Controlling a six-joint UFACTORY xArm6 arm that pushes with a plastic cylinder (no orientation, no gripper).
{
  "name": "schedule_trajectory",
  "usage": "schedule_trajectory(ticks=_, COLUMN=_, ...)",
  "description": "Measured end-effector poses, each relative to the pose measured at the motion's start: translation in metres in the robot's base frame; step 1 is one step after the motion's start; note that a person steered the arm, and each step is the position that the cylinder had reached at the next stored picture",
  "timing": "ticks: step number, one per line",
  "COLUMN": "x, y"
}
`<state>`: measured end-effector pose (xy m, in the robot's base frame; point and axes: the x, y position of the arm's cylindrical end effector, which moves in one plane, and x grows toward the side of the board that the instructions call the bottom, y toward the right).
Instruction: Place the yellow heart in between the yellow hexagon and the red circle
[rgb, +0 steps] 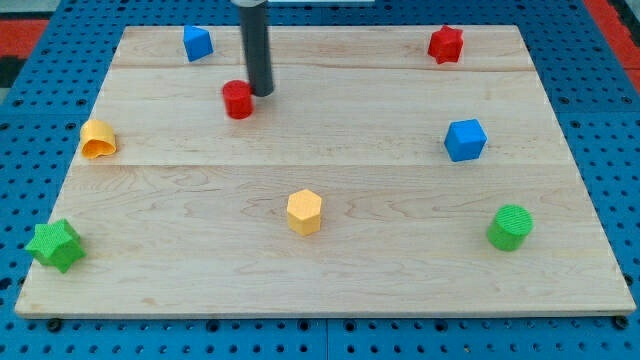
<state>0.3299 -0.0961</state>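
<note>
The yellow heart (98, 139) lies near the board's left edge, at mid height. The yellow hexagon (305, 212) sits at the lower middle. The red circle (238, 100) stands at the upper left of centre. My tip (260, 93) is at the end of the dark rod, just right of the red circle and close to touching it. The tip is far from the yellow heart and well above the hexagon in the view.
A blue block (197, 43) sits at the top left, a red star (446, 44) at the top right, a blue cube (465, 140) at the right, a green cylinder (511, 227) at the lower right, a green star (54, 245) at the bottom left corner.
</note>
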Motion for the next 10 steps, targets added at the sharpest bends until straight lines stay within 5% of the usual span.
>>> schedule_trajectory(ticks=4, x=0.005, y=-0.209)
schedule_trajectory(ticks=5, x=0.017, y=-0.208)
schedule_trajectory(ticks=6, x=0.074, y=-0.208)
schedule_trajectory(ticks=10, x=0.085, y=-0.130)
